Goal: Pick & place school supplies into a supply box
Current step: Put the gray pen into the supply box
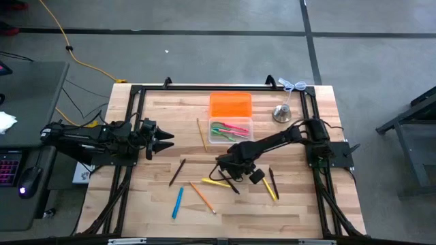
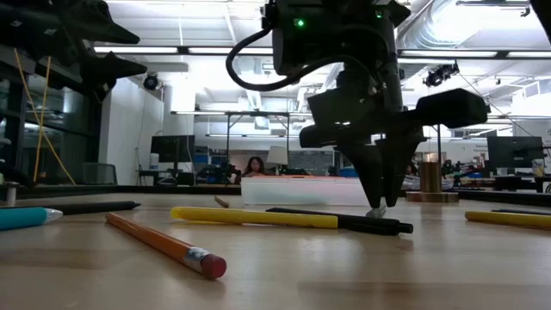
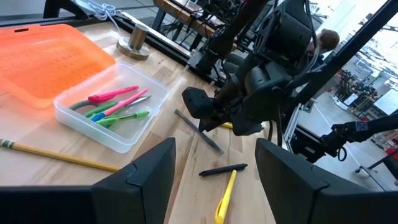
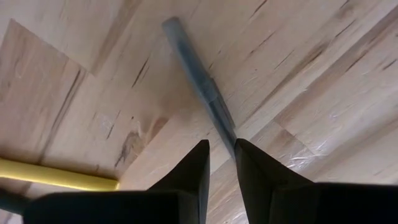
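A thin grey pen [image 4: 200, 87] lies slanted on the pale wooden desk [image 1: 293, 197], one end near the tips of the right gripper [image 4: 222, 151], which points down at the desk in the lower middle of the high view and is part open, not yet closed on that pen. Just beside it lie a yellow pen, a black pen and, nearer the low camera, an orange pencil with a pink eraser [image 2: 164, 244]; a blue pen [image 1: 177, 202] rests lower left of them in the high view, and another yellow pen [image 1: 270, 188] lower right. Above, near the top centre of the high view, sits the small clear rectangular plastic tub [image 1: 231, 132], holding pink and green pens and green-handled scissors, with its bright orange rectangular lid [image 1: 230, 105] touching its upper edge. A silver bell-shaped metal object [image 1: 282, 113] stands to the right of the lid. The left gripper [image 1: 166, 139] hangs at the left side, well apart from the supplies, its fingers spread and released.
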Motion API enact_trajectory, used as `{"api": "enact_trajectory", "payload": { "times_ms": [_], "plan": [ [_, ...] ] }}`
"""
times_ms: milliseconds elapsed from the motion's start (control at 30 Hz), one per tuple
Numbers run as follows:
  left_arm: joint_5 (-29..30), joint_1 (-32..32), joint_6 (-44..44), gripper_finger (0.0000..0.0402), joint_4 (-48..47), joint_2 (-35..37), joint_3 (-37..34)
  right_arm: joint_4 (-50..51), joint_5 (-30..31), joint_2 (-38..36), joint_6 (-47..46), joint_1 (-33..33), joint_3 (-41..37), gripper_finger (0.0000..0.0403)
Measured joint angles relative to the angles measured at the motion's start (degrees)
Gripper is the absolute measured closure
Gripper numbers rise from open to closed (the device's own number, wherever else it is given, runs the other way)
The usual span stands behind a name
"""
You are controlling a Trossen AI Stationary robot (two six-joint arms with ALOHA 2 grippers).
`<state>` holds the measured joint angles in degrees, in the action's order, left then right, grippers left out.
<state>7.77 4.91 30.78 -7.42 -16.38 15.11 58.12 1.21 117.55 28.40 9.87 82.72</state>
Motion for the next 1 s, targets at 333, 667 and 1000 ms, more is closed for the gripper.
{"api": "enact_trajectory", "payload": {
  "times_ms": [333,667,1000],
  "plan": [
    [0.13,0.0,0.92,0.0151,-0.02,0.0,0.0,-4.95,0.42,-0.09,0.14,0.0,-3.04,0.0345],
    [0.39,0.0,1.01,0.0151,-0.02,-0.04,0.02,-5.58,0.51,-0.01,0.7,-0.11,-2.78,0.0345],
    [0.68,0.0,1.01,0.0151,-0.02,-0.04,0.02,-6.44,-0.02,0.03,0.46,-0.15,-2.94,0.0385]
  ]
}}
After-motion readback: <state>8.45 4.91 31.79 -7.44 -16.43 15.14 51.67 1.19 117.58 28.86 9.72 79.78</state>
